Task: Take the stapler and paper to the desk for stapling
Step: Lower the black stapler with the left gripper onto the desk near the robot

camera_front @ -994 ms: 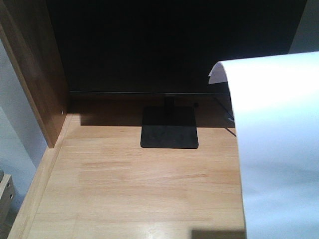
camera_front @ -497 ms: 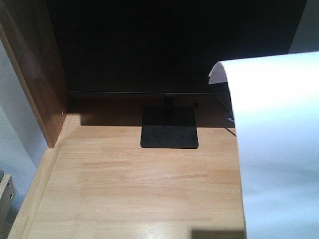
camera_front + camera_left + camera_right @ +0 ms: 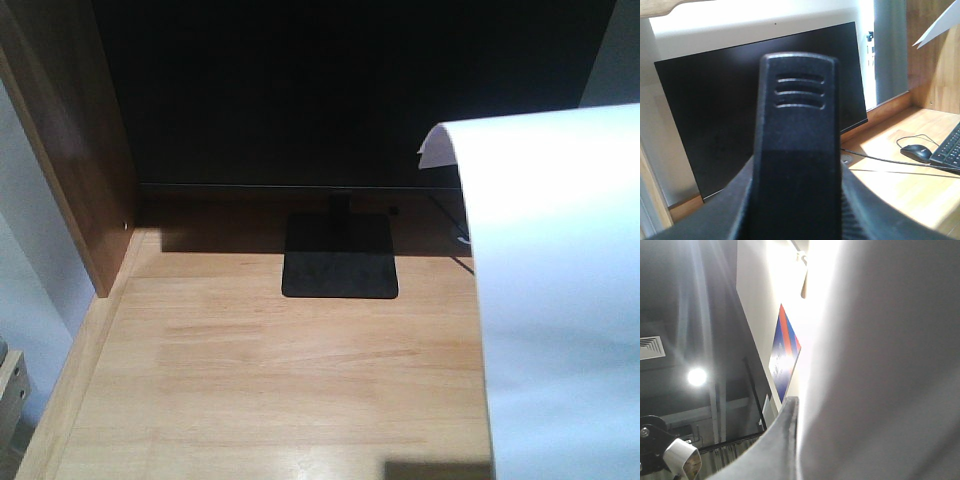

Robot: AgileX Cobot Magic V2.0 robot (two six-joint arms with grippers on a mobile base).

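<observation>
Desk (image 3: 250,370): light wood top, with a dark brown side panel (image 3: 70,150) standing on its left.
Monitor (image 3: 330,90): black with a dark screen, at the back of the desk on a square stand (image 3: 340,262).
Paper (image 3: 560,300): blank white sheet held up off the desk on the right, its top edge curling over.
Keyboard (image 3: 949,150): black and lying on the desk; I see only a corner in my left wrist view.
Stapler (image 3: 797,125): black with three grooves near its end, filling the middle of my left wrist view with the monitor behind it.
Mouse (image 3: 916,152): black and corded, just beside the keyboard.
Left gripper (image 3: 800,220): pinching the stapler, with dark fingers close on either side at the lower edge.
Right gripper (image 3: 799,440): clamped on the paper; one dark finger (image 3: 782,445) lies against the sheet, and I cannot see the other.
</observation>
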